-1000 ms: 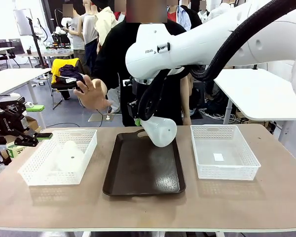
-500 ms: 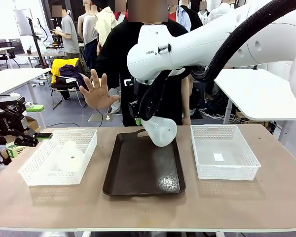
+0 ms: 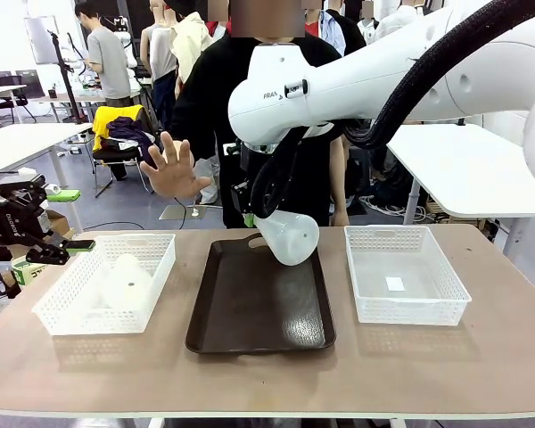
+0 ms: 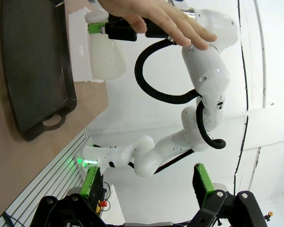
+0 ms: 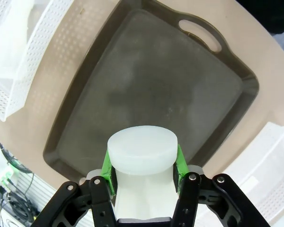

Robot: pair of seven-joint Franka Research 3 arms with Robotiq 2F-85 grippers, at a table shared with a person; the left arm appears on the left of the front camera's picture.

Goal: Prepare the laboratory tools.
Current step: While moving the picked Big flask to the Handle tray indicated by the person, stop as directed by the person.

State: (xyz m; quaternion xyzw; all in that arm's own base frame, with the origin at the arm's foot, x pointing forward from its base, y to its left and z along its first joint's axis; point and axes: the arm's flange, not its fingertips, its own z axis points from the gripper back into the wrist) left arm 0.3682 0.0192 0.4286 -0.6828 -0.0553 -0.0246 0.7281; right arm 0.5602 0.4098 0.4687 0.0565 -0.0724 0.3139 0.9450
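My right claw (image 5: 143, 163) is gripping one flask (image 3: 290, 236) by its neck, holding it tilted above the far end of the dark tray (image 3: 259, 312) in the middle of the worktop (image 3: 428, 366). My left claw (image 4: 146, 183) is gaping open and empty, off the worktop's left edge. The other flask (image 3: 125, 281) is sitting in the left basket (image 3: 71, 323). On the far side, a person's hand (image 3: 171, 169) is spreading open.

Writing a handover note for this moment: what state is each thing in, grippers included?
tray: bare.
held flask: tilted, above tray's far end.
right gripper: jaws shut on held flask's neck.
left gripper: jaws open, empty.
other flask: inside left basket.
right basket: no flask inside.
hand: raised, fingers spread.
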